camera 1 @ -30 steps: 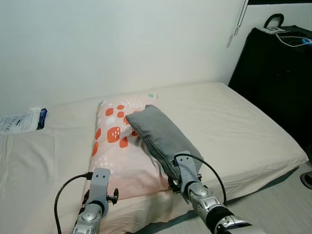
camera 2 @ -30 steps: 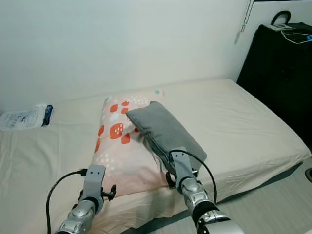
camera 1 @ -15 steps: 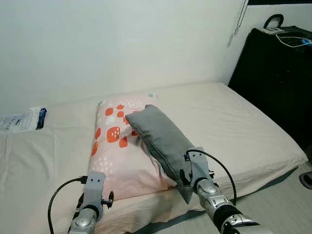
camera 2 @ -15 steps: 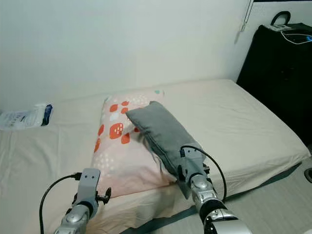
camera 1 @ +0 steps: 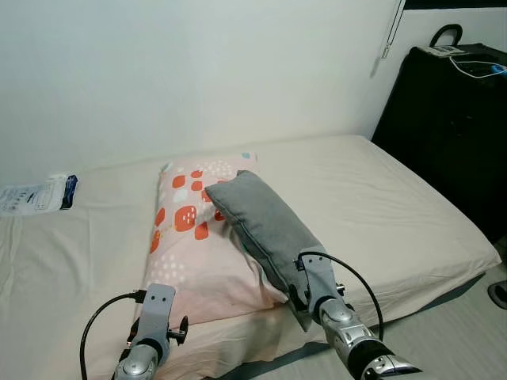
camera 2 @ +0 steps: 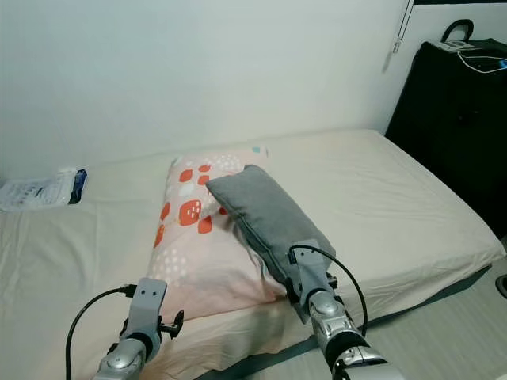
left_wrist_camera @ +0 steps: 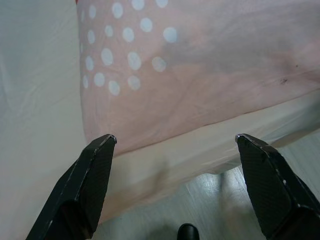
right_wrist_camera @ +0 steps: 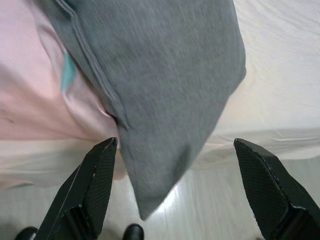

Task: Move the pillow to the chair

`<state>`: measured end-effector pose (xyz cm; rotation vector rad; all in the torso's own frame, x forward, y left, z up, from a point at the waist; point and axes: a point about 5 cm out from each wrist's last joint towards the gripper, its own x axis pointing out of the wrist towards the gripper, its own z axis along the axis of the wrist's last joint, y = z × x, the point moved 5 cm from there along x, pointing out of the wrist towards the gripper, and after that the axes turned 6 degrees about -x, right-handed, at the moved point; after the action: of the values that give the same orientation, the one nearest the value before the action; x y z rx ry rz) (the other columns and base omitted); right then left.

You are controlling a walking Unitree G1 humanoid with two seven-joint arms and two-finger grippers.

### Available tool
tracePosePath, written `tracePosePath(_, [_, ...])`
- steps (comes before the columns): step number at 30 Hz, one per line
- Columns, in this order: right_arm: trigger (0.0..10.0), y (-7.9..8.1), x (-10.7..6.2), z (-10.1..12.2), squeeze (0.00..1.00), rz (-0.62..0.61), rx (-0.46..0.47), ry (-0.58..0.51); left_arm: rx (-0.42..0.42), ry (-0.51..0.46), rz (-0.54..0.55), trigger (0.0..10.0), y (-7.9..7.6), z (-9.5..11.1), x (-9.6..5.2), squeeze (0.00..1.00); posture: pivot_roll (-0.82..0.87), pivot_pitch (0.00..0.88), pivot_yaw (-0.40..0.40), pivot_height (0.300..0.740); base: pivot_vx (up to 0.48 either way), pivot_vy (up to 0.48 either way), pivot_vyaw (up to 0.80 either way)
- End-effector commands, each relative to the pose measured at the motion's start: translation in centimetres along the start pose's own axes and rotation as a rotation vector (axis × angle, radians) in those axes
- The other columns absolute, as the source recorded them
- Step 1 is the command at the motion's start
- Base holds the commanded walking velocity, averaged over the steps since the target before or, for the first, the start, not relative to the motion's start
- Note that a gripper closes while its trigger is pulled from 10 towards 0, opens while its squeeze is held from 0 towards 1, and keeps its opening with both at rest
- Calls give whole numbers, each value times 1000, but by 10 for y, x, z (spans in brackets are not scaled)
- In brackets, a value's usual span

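Since the earlier frame, right gripper (right_wrist_camera: pixel 175 190) had backed slightly off the near end of the grey pillow (camera 1: pixel 265 229); left gripper (left_wrist_camera: pixel 175 187) had barely moved. Grey pillow lay diagonally on the bed (camera 1: pixel 396 214), its long side overlapping the pink patterned pillow (camera 1: pixel 186 245), near corner hanging over the mattress edge. Right gripper sat at that overhanging corner, fingers (right_wrist_camera: pixel 92 182) spread wide, gripping nothing. Left gripper hovered by the pink pillow's near edge, fingers (left_wrist_camera: pixel 90 180) also spread apart, empty. White packet (camera 1: pixel 36 195) lay far left on the bed; black suitcase (camera 1: pixel 451 119) stood beside the bed's right side.
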<state>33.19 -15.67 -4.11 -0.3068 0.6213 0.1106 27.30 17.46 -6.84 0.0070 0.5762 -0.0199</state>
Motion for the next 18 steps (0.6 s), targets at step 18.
tracePosePath(18, [10000, 4, 0, -12, 0, 46, -149, 83, 4, -19, -4, 10000, -3, 6, 1, 0, 125, 0, -99, 740, 0, 0, 0])
